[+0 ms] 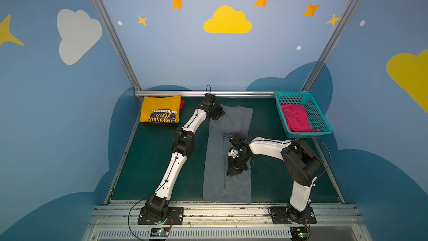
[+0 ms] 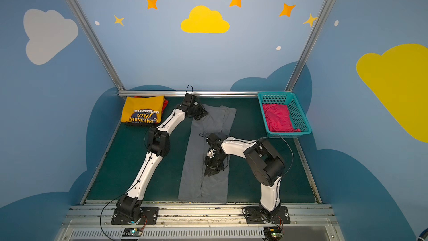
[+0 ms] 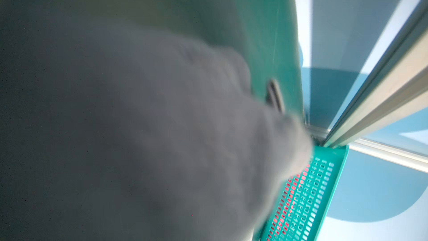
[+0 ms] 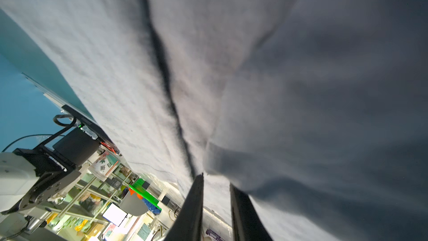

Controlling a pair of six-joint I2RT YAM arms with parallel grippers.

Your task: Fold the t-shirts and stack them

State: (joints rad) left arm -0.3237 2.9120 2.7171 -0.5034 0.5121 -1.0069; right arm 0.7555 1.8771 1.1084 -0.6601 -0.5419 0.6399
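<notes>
The right pincer point(image 4: 216, 179) is held low over the near half of the grey tee point(image 1: 214, 170), jaws slightly parted with nothing clamped, seemingly placed to take a folded edge. The tee is laid lengthwise on the bench point(image 1: 150, 170), sides turned in. Its far corner is apparently pinched by the clenched left pincer point(image 1: 217, 114), likely for folding over. Farther back, the yellow tee point(image 1: 159, 110) is set folded at the left, and the pink tee point(image 1: 295, 117) is kept crumpled in the basket point(image 1: 310, 133).
</notes>
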